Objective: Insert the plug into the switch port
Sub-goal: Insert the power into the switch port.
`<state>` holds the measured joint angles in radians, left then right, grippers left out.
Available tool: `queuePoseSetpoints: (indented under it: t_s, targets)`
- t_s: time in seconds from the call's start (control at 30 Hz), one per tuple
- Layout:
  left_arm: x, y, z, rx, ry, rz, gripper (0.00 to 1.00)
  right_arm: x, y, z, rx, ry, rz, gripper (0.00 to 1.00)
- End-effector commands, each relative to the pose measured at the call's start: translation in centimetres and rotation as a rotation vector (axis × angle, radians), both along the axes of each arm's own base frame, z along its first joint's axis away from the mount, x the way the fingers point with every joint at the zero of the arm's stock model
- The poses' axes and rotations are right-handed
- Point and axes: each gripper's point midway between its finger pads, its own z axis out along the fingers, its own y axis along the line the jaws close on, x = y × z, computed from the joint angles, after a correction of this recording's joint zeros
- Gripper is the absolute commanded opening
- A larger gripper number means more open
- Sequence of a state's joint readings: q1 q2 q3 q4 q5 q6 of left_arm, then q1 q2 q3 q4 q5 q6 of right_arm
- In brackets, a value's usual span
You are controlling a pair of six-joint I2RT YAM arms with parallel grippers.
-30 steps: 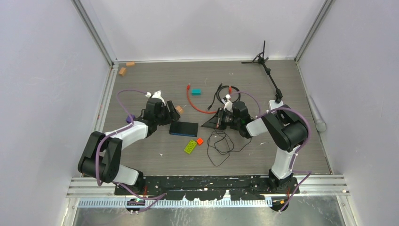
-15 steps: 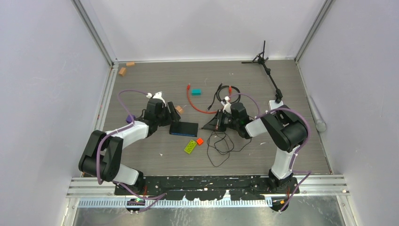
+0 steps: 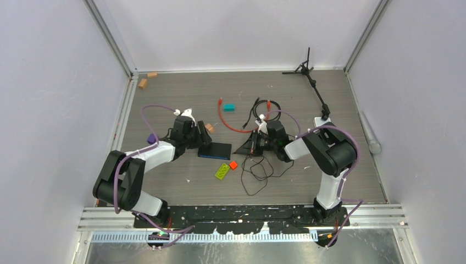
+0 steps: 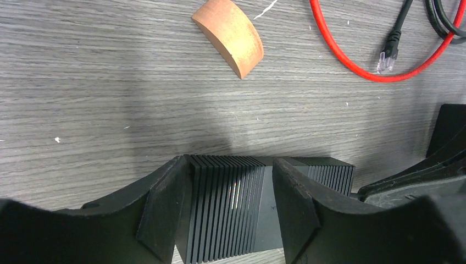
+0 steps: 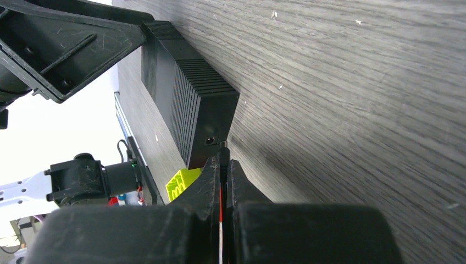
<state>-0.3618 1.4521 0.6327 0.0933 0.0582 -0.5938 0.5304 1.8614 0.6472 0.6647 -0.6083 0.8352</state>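
The left end effector (image 4: 229,175) stands wide apart. In the left wrist view one of its fingers (image 4: 165,212) sits just off one end of the switch (image 4: 228,212), a black ribbed box lying flat on the bench (image 4: 82,93). The other finger lies across the box's middle, so only part of the body is between the two. Whether the pads are pressing on the casing cannot be told from this view.

The right end effector (image 5: 222,165) is closed tight on the plug (image 5: 223,147). A sliver of the orange-red block behind shows in the slit between its fingers, and the dark tip pokes out just past them. That tip sits just beside the small round port (image 5: 209,141) on the switch's end face (a little off to one side of the hole, not in it). Whether it touches the face cannot be told.

From above, both arms reach toward the middle of the bench and the switch lies between the two end effectors.

A green studded brick (image 3: 223,171) lies just in front of the switch, with a small orange-red block (image 3: 233,164) beside it. A half-round wooden piece (image 4: 231,36) rests beyond the left end effector. Past it runs a loop of red cable (image 4: 351,58), with a black cable ending in a clear connector (image 4: 386,58) beside it. A thin black wire (image 3: 258,171) is looped loosely on the bench near the right arm, and a teal block (image 3: 229,106) sits farther back.
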Motion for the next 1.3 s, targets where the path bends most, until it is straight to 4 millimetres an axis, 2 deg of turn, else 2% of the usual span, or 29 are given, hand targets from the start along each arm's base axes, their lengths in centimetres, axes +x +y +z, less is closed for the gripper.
queuePoseSetpoints:
  t_s: [0.0,0.63,0.97,1.13,1.27]
  targets:
    - [1.0,-0.8,1.2,-0.006,-0.038,-0.026,0.59,0.4,1.1,1.4,0.037,-0.060,0.046,0.00]
    - [1.0,-1.4,0.8,-0.001,-0.027,-0.047,0.55,0.3,1.8,2.8,0.118,-0.092,0.068,0.00]
    - [0.7,-1.1,0.2,0.014,-0.014,-0.033,0.54,1.2,1.4,1.8,0.065,-0.086,0.019,0.00]
    - [-0.4,-1.1,-0.3,-0.002,0.021,-0.035,0.53,1.9,1.3,1.9,0.046,-0.107,-0.008,0.00]
    - [-1.2,-0.7,0.1,0.002,0.018,-0.036,0.54,1.8,1.4,1.5,0.068,-0.086,-0.014,0.00]
